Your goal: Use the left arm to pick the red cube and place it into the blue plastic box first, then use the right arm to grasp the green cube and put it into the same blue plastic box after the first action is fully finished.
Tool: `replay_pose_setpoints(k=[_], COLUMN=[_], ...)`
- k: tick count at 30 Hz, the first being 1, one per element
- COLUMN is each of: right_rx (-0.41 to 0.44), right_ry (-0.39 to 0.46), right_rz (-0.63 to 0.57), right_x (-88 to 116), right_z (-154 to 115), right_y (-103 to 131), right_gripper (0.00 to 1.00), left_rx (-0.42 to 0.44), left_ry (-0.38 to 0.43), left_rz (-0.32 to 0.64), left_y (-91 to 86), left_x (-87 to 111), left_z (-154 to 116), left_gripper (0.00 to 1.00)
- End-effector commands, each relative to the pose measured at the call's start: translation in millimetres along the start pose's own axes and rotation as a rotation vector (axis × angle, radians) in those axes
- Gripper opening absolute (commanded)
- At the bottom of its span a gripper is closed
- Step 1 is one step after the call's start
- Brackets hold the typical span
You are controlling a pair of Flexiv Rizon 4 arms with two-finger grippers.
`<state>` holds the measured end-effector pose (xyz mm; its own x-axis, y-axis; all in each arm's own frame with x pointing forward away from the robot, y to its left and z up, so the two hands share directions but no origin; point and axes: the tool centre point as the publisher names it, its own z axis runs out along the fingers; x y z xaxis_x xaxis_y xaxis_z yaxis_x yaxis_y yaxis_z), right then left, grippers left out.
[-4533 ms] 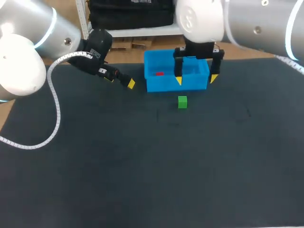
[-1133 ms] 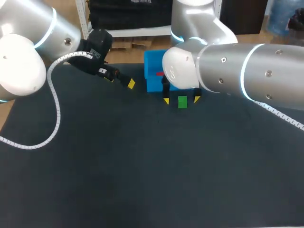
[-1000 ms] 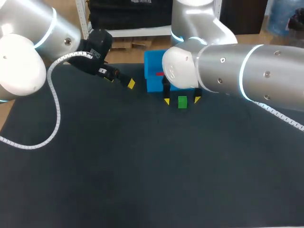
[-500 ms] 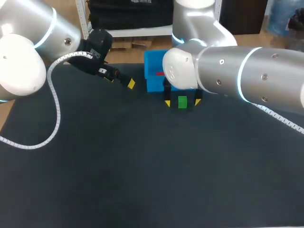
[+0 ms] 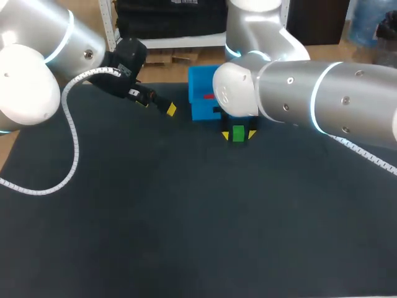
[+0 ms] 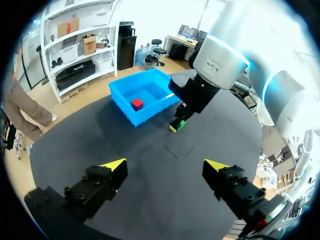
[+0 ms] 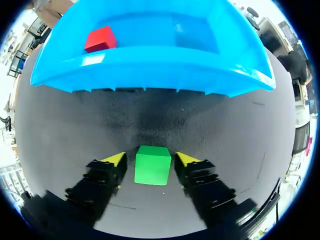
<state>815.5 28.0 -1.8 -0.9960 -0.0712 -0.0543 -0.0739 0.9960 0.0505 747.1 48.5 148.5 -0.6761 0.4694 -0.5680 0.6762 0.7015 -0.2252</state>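
Left gripper (image 6: 165, 165): spread wide, holding nothing, above the table (image 5: 186, 217), off to the side of the blue box (image 7: 150, 70).
Right gripper (image 7: 150, 159): closing, its 2 fingers closely flanking the green cube (image 7: 152, 165), a thin gap showing.
Green cube: on the table, just before the box's front wall.
Red cube (image 7: 100, 39): inside the box, near 1 end.

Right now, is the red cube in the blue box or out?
In: the red cube sits on the floor of the blue box, within its walls.
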Motion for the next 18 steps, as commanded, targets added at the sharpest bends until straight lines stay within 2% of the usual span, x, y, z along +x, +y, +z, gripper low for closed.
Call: replay_pose_setpoints(k=[1,11,18], right_rx=[0.0,0.015,0.025], right_ry=[0.002,0.009,0.008], right_rz=[-0.003,0.001,0.007], right_x=[-0.6,3.9,5.0], right_z=[0.9,-1.4,-18.2], right_y=[0.2,-0.8,-5.7], right_gripper=[0.0,0.0,0.0], left_rx=[0.0,0.0,0.0], left_ry=[0.003,0.003,0.003], left_rz=[-0.001,-0.001,-0.001], left_y=[0.3,0.3,0.3], left_x=[-1.1,-1.1,-1.1], left_z=[0.3,0.3,0.3], left_gripper=[1.0,1.0,1.0])
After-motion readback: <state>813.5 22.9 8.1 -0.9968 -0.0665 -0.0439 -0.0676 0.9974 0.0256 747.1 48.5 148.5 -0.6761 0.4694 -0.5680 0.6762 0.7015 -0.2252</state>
